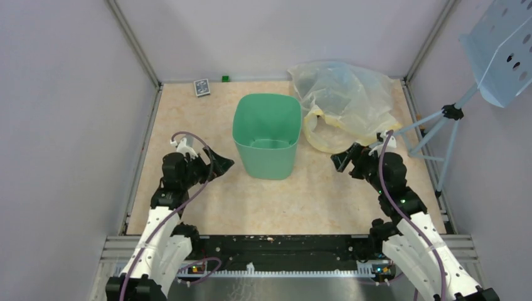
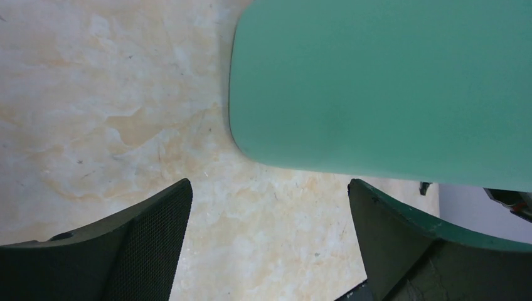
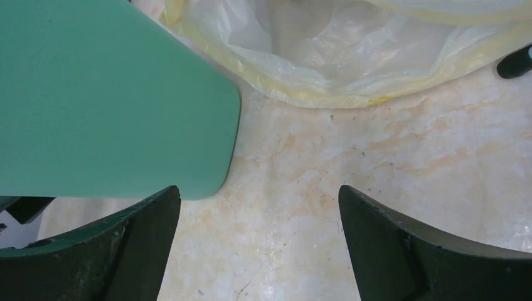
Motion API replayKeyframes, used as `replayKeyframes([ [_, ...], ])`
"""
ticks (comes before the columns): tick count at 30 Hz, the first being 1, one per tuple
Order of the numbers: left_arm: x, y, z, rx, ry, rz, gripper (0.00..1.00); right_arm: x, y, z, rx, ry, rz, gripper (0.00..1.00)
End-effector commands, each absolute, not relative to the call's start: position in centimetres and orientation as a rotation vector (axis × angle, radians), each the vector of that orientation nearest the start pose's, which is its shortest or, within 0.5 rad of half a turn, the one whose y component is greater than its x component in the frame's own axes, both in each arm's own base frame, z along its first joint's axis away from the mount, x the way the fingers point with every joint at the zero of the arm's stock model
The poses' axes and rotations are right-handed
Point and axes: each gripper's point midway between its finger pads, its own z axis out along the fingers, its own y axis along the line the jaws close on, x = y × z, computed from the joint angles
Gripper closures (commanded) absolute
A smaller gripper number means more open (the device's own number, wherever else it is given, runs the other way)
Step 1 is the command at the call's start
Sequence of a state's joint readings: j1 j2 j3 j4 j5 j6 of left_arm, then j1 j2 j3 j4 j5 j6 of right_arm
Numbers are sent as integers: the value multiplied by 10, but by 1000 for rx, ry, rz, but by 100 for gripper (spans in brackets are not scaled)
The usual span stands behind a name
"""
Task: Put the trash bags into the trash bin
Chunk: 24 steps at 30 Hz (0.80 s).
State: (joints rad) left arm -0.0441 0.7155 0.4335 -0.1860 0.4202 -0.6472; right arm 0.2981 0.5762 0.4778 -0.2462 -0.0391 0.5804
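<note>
Middle of the table (image 1: 282, 204): mint-green bin (image 1: 266, 160), upright, smooth sides, rounded square top.
Right of bin: clear and yellowish bags (image 1: 344, 100), crinkly.
Left gripper (image 1: 221, 162): jaws wide, empty, near bin.
Right gripper (image 1: 342, 158): jaws wide, empty, near bags.

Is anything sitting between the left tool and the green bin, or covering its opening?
Nothing visible: only table separates the left tool from the trash bin, and its mouth is uncovered. The translucent bags lie to its right.
</note>
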Motion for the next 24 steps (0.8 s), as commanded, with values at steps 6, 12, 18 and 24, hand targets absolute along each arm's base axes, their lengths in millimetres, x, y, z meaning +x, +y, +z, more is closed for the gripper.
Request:
replayKeyframes([
  [6, 229, -146, 158, -155, 1931, -1197, 1, 233, 151, 185, 104, 1856, 938, 4],
  [12, 217, -155, 153, -56, 1855, -1248, 1, 222, 179, 178, -103, 1750, 1081, 8],
  [18, 214, -163, 152, -41, 1730, -1257, 1, 225, 215, 164, -242, 1708, 1024, 10],
  [24, 225, -171, 154, -17, 1695, -1172, 1, 244, 255, 164, -294, 1681, 1020, 15],
])
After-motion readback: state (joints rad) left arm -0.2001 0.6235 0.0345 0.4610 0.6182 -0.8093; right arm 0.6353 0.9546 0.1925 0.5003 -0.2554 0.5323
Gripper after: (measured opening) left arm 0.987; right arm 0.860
